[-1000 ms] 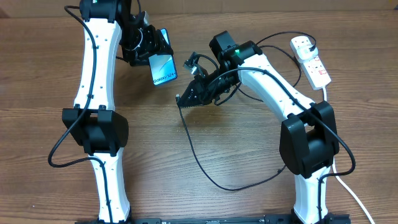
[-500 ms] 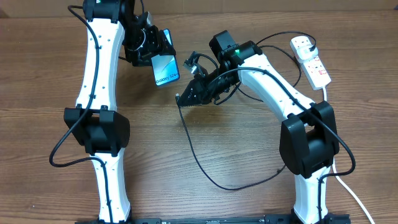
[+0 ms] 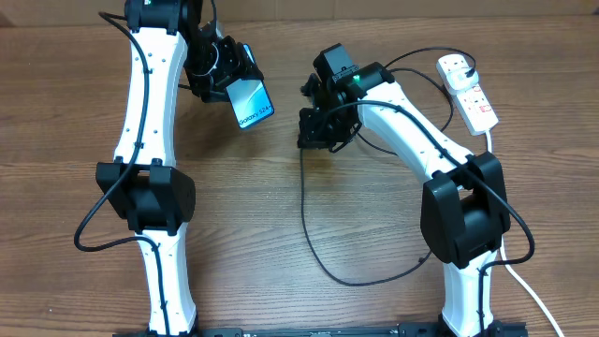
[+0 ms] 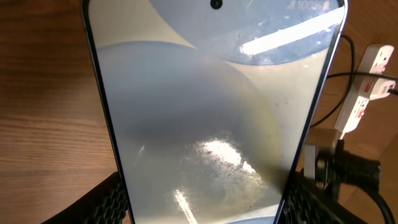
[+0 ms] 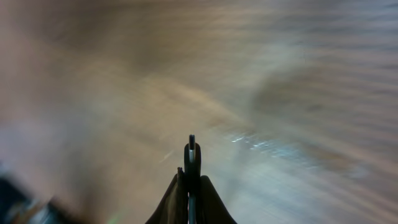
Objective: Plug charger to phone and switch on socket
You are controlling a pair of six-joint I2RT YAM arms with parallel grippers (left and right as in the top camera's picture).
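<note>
My left gripper is shut on the phone and holds it tilted above the table, screen up. In the left wrist view the phone fills the frame between my fingers. My right gripper is shut on the charger's connector tip, to the right of the phone and apart from it. The right wrist view is blurred by motion. The black cable hangs from the gripper and loops over the table. The white socket lies at the far right and also shows in the left wrist view.
The socket's thick white cord runs down the right edge. The cable's loop lies on the wooden table between the two arm bases. A further stretch of black cable curves towards the socket's far end.
My right gripper has turned and pulled back to the right, away from the phone, swinging the hanging cable with it. The phone has only turned slightly.
</note>
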